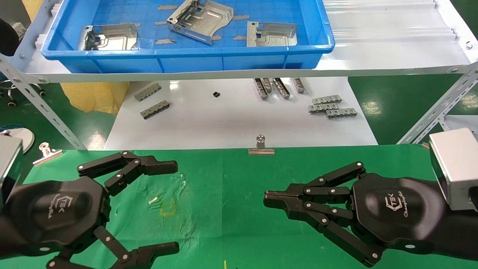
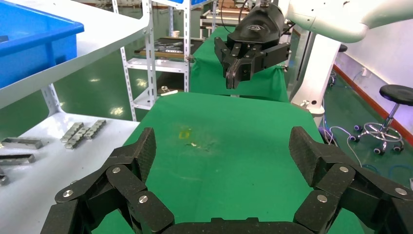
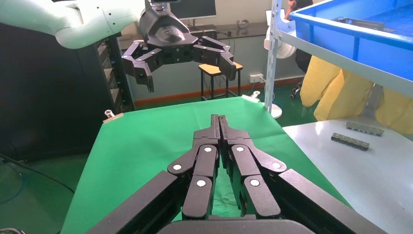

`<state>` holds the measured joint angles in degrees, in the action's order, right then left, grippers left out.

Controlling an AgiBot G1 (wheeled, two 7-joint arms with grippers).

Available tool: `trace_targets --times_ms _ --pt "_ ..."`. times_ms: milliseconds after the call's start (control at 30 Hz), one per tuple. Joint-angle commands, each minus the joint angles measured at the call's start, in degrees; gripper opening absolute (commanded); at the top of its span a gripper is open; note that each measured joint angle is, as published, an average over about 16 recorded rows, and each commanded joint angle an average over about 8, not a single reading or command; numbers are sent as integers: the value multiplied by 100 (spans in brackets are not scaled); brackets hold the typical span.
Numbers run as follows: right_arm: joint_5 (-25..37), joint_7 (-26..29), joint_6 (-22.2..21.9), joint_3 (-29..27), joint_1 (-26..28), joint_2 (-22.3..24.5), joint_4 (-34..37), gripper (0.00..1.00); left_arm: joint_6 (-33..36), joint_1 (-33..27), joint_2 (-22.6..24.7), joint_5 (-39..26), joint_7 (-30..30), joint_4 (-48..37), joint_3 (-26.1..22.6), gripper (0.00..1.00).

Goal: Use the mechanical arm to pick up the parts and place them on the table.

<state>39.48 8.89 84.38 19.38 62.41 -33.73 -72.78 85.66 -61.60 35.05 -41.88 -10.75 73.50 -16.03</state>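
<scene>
Up on the shelf, blue tray [image 1: 186, 56] holds three parts: left part [image 1: 108, 37] lying flat near the tray's left wall, middle part [image 1: 200, 20] tilted with one edge raised, right part [image 1: 272, 34] flat toward the right wall. None of them is touched by either gripper. Below the shelf, white surface [image 1: 224, 119] carries grey ridged bars: two on the left [image 1: 152, 101], a row of four near the centre-right [image 1: 278, 87], a stack of three further right [image 1: 331, 107], plus one small black piece [image 1: 216, 94]. Green tabletop [image 1: 224, 209] sits nearest the robot, cloth wrinkled, small yellow mark [image 1: 167, 207] left of centre. One binder clip [image 1: 261, 146] on its far edge at the middle, another binder clip [image 1: 47, 152] at the far left corner. Left gripper [image 1: 170, 205] hovers over the left side of the green tabletop, fingers spread wide, nothing between them; confirmed in the left wrist view [image 2: 221, 146]. Right gripper [image 1: 270, 200] hovers over the right side, fingers pressed together, tips pointing toward the centre, holding nothing; right wrist view [image 3: 218, 122] shows the tips closed against each other. Grippers well apart from each other.
</scene>
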Motion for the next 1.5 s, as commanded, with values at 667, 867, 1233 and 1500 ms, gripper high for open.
trace_targets --times_ms 667,867,1233,1500 --pt "0 0 0 0 0 0 0 0 0 0 0 0 0 1 0 100" --pt "0 0 0 0 0 0 1 0 -13 -52 -3 -17 0 3 7 100" --pt "0 -1 1 1 1 0 2 0 -290 -1593 333 -694 -244 -489 -147 100" --pt "-1 -2 1 2 2 0 2 0 -662 -3830 1525 -2157 -581 -2500 -903 100"
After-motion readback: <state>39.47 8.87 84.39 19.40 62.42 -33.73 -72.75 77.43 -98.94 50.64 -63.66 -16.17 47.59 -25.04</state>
